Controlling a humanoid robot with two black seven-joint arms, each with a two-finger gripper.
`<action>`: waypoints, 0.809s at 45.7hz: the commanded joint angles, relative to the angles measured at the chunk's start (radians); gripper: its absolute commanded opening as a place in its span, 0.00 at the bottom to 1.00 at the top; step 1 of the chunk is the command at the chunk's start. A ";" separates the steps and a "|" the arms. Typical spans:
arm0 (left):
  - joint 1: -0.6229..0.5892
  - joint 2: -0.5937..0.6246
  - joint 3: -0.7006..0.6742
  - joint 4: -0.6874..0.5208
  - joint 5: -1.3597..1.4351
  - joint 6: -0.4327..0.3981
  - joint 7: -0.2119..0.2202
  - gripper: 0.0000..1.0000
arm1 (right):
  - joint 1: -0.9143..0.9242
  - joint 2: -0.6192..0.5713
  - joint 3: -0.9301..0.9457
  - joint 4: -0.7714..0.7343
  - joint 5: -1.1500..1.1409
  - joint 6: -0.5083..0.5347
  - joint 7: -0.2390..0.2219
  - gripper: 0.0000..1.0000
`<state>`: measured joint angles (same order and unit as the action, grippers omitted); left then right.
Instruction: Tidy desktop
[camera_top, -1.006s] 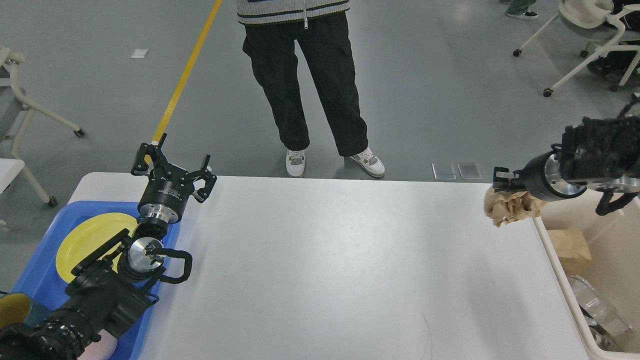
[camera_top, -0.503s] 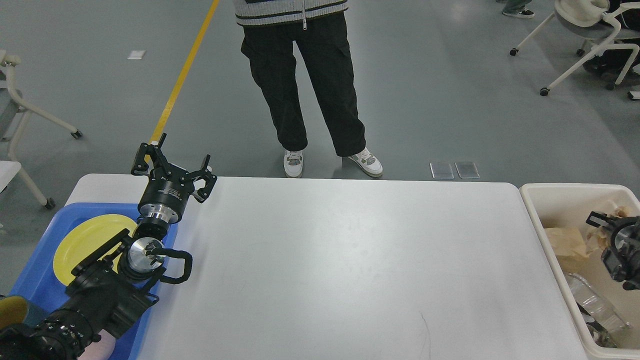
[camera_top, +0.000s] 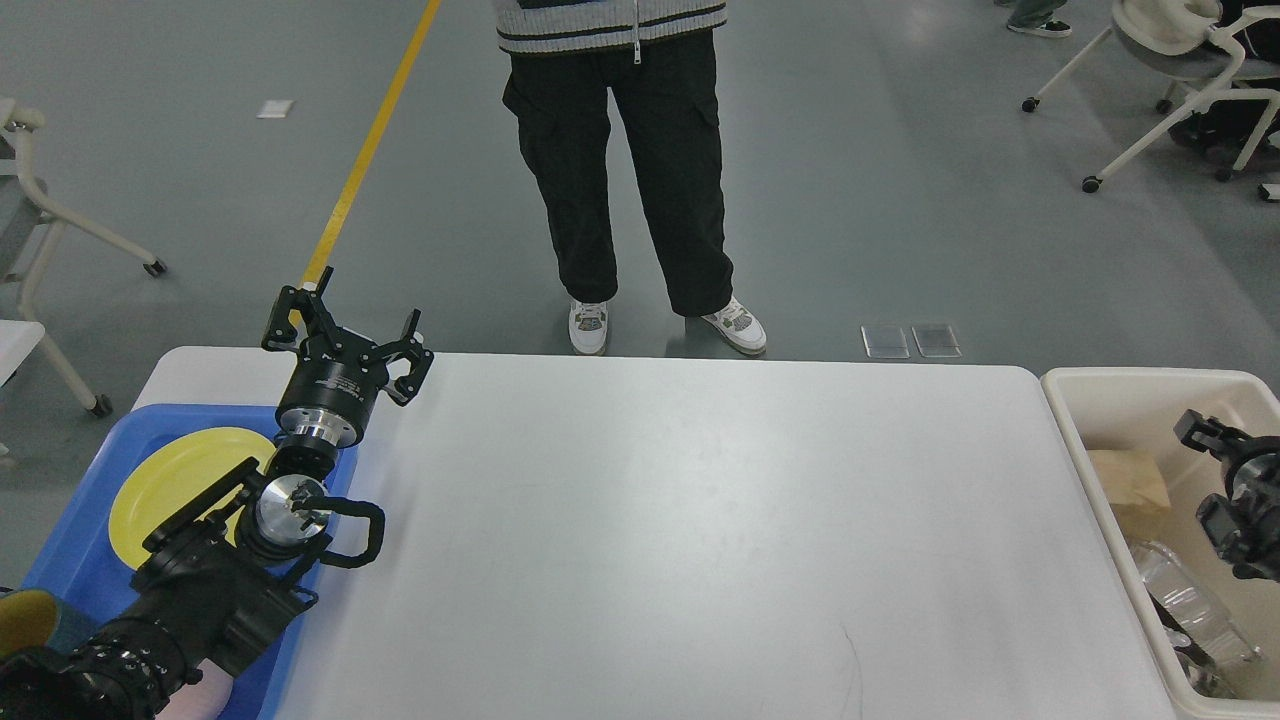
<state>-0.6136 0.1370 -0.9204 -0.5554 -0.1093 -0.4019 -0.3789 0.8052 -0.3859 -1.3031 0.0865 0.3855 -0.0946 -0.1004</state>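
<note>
The white desktop (camera_top: 650, 520) lies bare in front of me. My left gripper (camera_top: 348, 318) is open and empty, held above the desktop's far left corner beside the blue tray (camera_top: 70, 540). My right gripper (camera_top: 1200, 432) hangs over the cream bin (camera_top: 1085, 395) at the right edge. It is small and dark, and its fingers cannot be told apart. No crumpled paper shows at it.
A yellow plate (camera_top: 170, 480) lies in the blue tray. The bin holds a brown paper bag (camera_top: 1130, 482) and a clear plastic bottle (camera_top: 1185, 600). A person (camera_top: 630, 180) stands at the desktop's far edge. Wheeled chairs (camera_top: 1170, 60) stand at the back right.
My right arm carried a crumpled brown paper from above the desktop's right edge over into the bin; the paper no longer shows at the gripper. My left arm has not moved.
</note>
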 joint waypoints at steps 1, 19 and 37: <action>0.000 0.000 0.000 0.000 0.000 0.000 0.000 1.00 | 0.083 0.007 0.089 0.007 0.013 -0.022 0.001 1.00; 0.000 0.001 0.000 0.000 0.000 0.000 0.000 0.99 | 0.261 0.171 1.174 0.012 0.055 -0.014 0.030 1.00; 0.000 0.000 0.002 0.000 -0.001 0.000 0.000 0.99 | 0.154 0.045 1.277 0.492 0.033 0.001 0.705 1.00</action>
<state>-0.6136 0.1371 -0.9193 -0.5563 -0.1094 -0.4019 -0.3789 1.0050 -0.2929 -0.0291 0.4298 0.4285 -0.0974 0.4606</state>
